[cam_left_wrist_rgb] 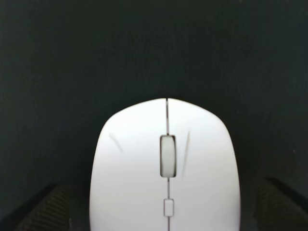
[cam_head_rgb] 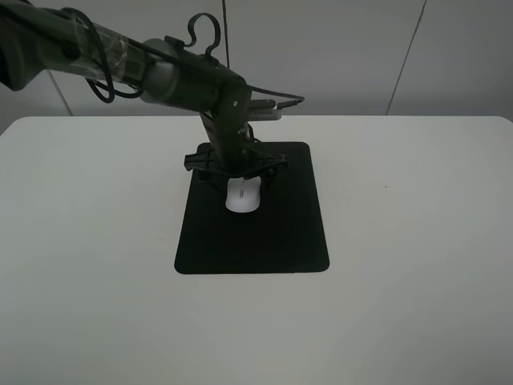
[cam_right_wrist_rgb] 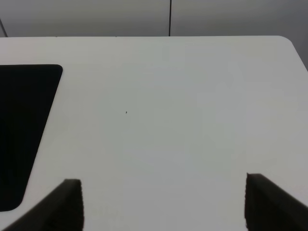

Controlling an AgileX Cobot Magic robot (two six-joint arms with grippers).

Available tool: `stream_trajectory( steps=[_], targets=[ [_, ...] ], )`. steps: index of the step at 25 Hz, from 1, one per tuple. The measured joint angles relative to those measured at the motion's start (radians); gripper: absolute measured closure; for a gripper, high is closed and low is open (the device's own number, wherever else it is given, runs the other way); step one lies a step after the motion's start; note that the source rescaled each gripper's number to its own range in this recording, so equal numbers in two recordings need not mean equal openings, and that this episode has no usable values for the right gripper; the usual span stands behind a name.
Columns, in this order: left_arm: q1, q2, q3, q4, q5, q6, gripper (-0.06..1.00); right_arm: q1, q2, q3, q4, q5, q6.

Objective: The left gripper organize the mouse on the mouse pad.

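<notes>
The white mouse (cam_head_rgb: 242, 196) lies flat on the far half of the black mouse pad (cam_head_rgb: 264, 233), its scroll wheel strip along the pad's long axis. My left gripper (cam_head_rgb: 240, 180) reaches down over the mouse's far end, jaws spread wide. In the left wrist view the mouse (cam_left_wrist_rgb: 166, 168) sits between the two fingers (cam_left_wrist_rgb: 48, 209), with a dark strip of pad (cam_left_wrist_rgb: 144, 48) showing on each side, so they do not touch it. My right gripper (cam_right_wrist_rgb: 163, 202) is open over bare table, with nothing between its fingertips.
The pad rests in the middle of a white table (cam_head_rgb: 417, 241). Two rounded corners of the pad (cam_right_wrist_rgb: 24, 130) show in the right wrist view. A grey wall stands behind the table's far edge (cam_head_rgb: 361, 117).
</notes>
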Motion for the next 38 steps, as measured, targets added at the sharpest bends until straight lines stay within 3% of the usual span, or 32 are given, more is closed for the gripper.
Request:
stream_trajectory(
  steps=[8, 17, 28, 38],
  targets=[
    [0.010, -0.112, 0.000, 0.021, 0.031, 0.016, -0.06, 0.000, 0.000, 0.000, 0.000, 0.000, 0.000],
    [0.023, -0.332, 0.000, 0.148, 0.248, 0.144, -0.06, 0.000, 0.000, 0.000, 0.000, 0.000, 0.000],
    [0.023, -0.590, 0.000, 0.274, 0.499, 0.168, -0.06, 0.000, 0.000, 0.000, 0.000, 0.000, 0.000],
    [0.026, -0.770, 0.000, 0.263, 0.541, 0.216, -0.06, 0.000, 0.000, 0.000, 0.000, 0.000, 0.000]
  ],
)
